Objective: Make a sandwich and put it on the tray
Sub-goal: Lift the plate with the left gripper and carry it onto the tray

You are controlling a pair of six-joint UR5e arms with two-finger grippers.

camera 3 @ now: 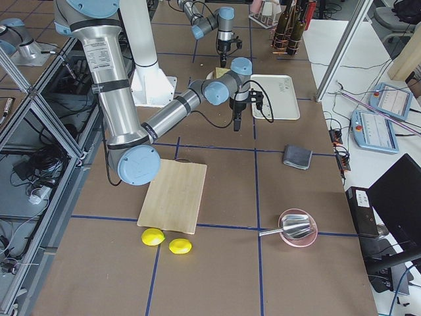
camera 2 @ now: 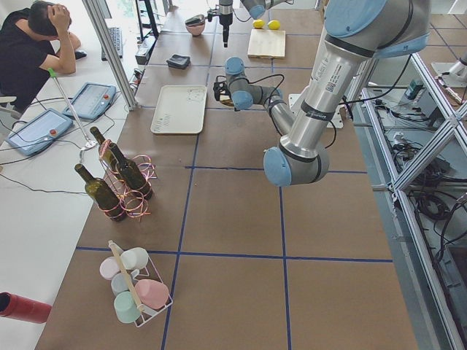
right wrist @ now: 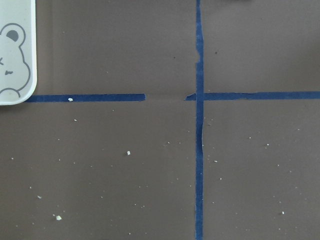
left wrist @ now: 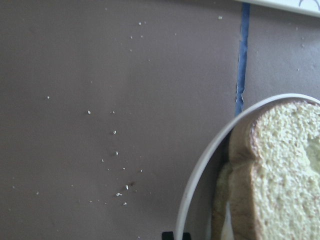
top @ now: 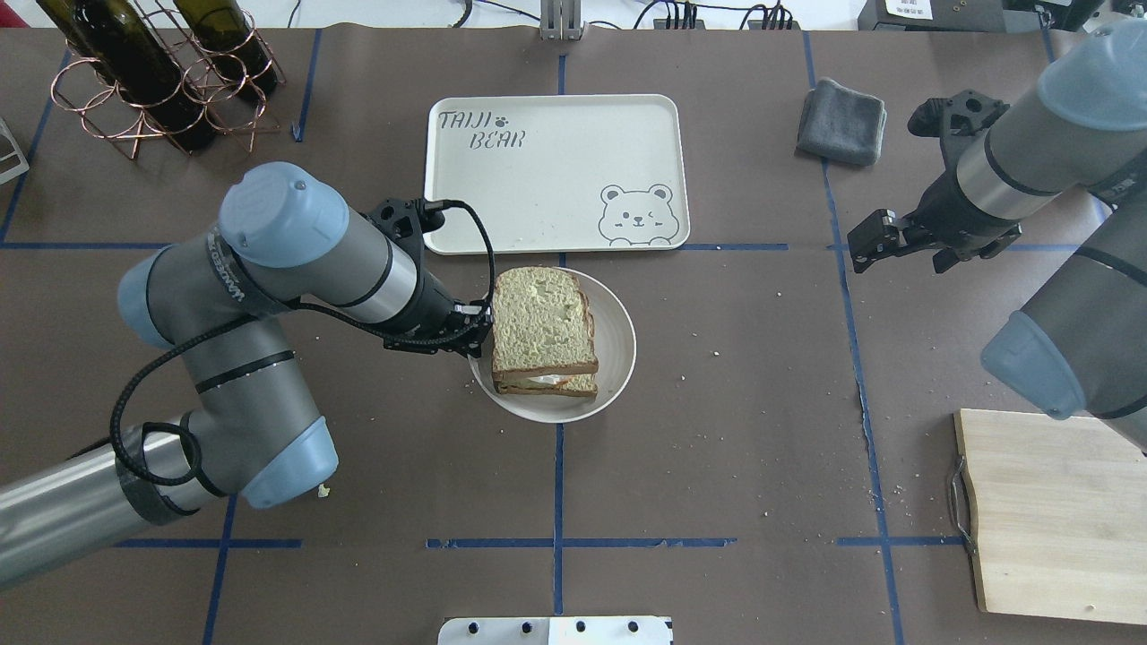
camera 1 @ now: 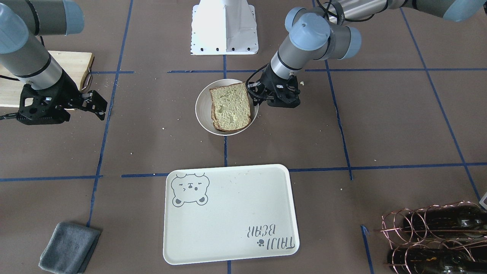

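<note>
A brown tabletop (top: 717, 430) crossed by blue tape lines and dotted with crumbs lies under both my arms. My left gripper (top: 473, 330) holds the left rim of a small round white plate (top: 620, 345), just beside the bread. Its fingers are nearly together, closed on the plate's rim. My left wrist camera shows the curved rim and the crusty edge of the bread close by.

The sandwich (top: 540, 322) lies in that plate: two pale greenish-tan slices with dark crust, the upper one shifted a little off the lower, and a strip of white egg showing between them at the edge nearest my base. The plate is held up above the middle tape line, near the tray (top: 556, 179) but apart from it. The tray lies farther from my base, with its bear drawing at the corner nearest the plate, and it holds no food.

My right gripper (camera 1: 99, 106) hangs well off to my right above bare tabletop, its fingers spread with nothing between them. Near it a folded grey cloth (top: 842, 109) lies beside the tray's right end, and a light wooden cutting board (top: 1057, 511) sits nearer my base. Dark bottles in a copper wire rack (top: 143, 81) stand at the far left corner.
</note>
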